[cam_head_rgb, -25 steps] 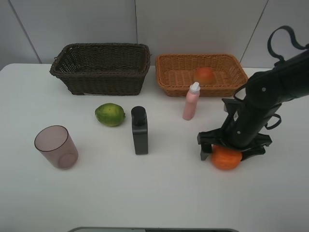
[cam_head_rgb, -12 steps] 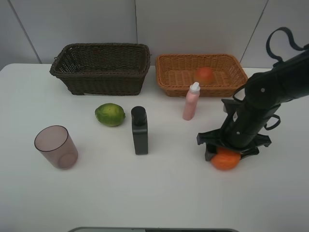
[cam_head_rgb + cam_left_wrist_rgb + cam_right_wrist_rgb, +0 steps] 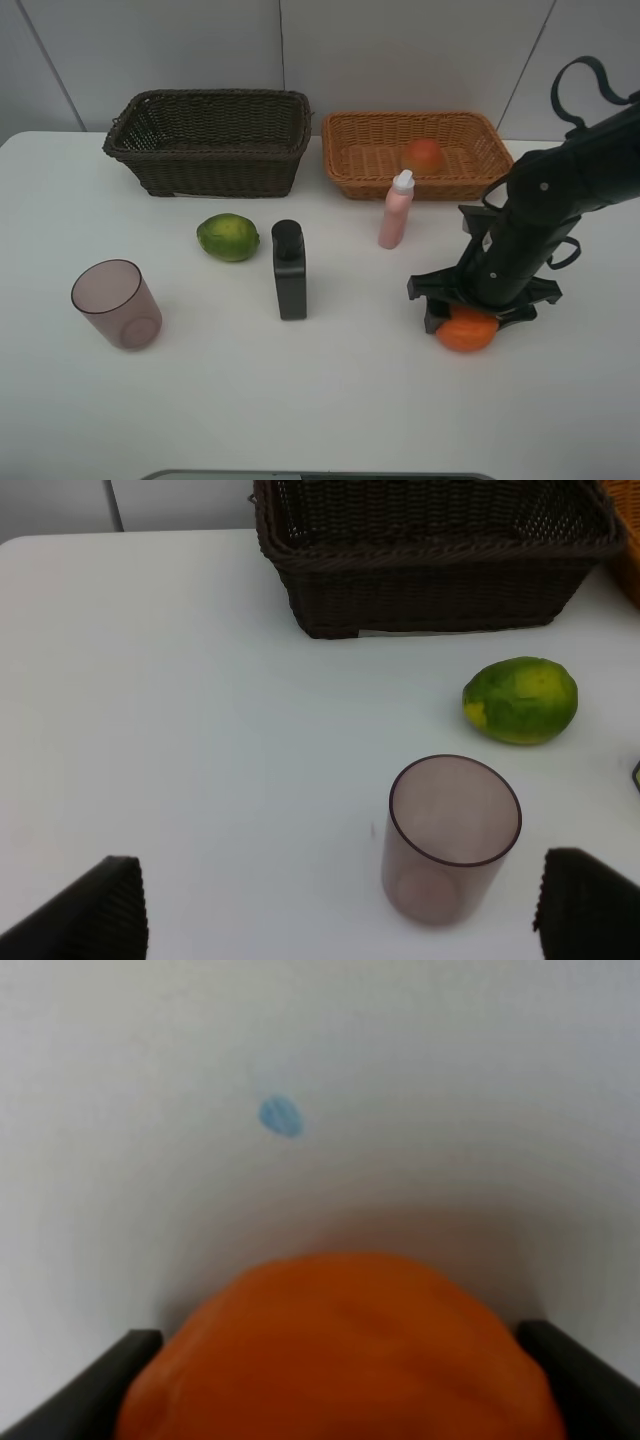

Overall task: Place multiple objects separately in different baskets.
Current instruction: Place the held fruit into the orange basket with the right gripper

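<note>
Our right gripper stands closed on the orange. In the wrist view, the 2 dark fingers touch its flanks, so we judge it gripped. It sits low at the right front of the white table, seemingly not yet lifted. To do this well, we should keep the squeeze firm, since a round fruit can roll out of 2 flat pads. We should then rise straight up before travelling. The small pink bottle stands upright between us and the orange-tan basket, so we should pass to its right, clear the rim, and release low beside the peach. The orange is bright, plump and fills the jaw gap. Our left gripper hangs wide open and empty near the purplish cup.
</note>
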Available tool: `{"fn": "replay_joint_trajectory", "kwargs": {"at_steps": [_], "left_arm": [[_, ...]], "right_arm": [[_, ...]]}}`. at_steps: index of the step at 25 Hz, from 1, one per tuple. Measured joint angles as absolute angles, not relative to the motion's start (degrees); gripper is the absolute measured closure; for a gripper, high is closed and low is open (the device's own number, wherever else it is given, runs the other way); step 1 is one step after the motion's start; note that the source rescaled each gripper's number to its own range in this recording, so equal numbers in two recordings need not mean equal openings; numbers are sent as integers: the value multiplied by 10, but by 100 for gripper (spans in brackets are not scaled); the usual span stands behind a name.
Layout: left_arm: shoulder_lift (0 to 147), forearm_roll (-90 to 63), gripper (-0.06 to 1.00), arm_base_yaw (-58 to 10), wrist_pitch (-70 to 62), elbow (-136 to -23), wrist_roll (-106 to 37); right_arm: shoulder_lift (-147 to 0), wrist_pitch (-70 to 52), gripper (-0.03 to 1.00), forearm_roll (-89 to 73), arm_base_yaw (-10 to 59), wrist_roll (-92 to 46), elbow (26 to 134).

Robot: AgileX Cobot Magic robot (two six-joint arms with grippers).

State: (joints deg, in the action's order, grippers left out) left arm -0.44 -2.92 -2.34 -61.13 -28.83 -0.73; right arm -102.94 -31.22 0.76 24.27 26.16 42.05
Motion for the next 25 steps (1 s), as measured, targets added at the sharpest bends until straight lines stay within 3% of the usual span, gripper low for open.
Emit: {"fn": "replay_joint_trajectory", "kwargs": {"at_steps": [19,25], "left_arm": [[-4,-29,-4,-23,-611,-288,-7],[-4,-29,-4,-23,-611,-288,-7]], "right_arm": [[-1029,-313,40,8,243,262,420],[-1016,-391,40,18,243,243,458]]}}
